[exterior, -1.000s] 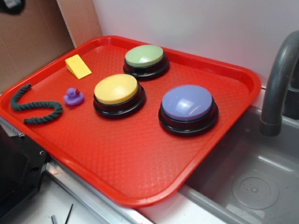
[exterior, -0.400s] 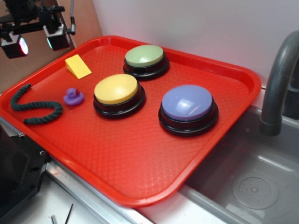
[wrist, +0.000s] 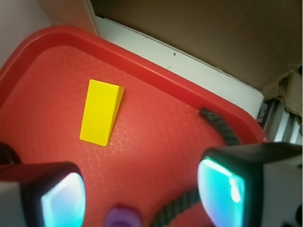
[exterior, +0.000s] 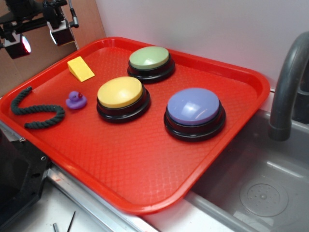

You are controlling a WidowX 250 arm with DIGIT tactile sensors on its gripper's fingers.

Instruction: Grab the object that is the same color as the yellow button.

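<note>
The object, a small yellow wedge block [exterior: 80, 68] [wrist: 101, 111], lies flat near the far left corner of the red tray [exterior: 145, 164]. The yellow button [exterior: 120, 93] stands on its black base at mid-tray. My gripper [exterior: 39, 35] [wrist: 142, 194] hovers high above the tray's left corner, open, with nothing between its glowing pads [wrist: 220, 189]. In the wrist view the wedge sits well ahead of the jaws, up and left of them.
A purple toy duck [exterior: 76, 100] [wrist: 122, 218] and a dark green rope [exterior: 38, 113] [wrist: 220, 130] lie near the wedge. Green-topped [exterior: 149, 59] and purple-blue-topped [exterior: 194, 108] buttons share the tray. A grey faucet [exterior: 289, 82] and sink [exterior: 260, 193] are at right; cardboard [wrist: 199, 33] backs the tray.
The gripper came into the exterior view at the top left over the last second and has moved downward. Nothing on the tray has moved.
</note>
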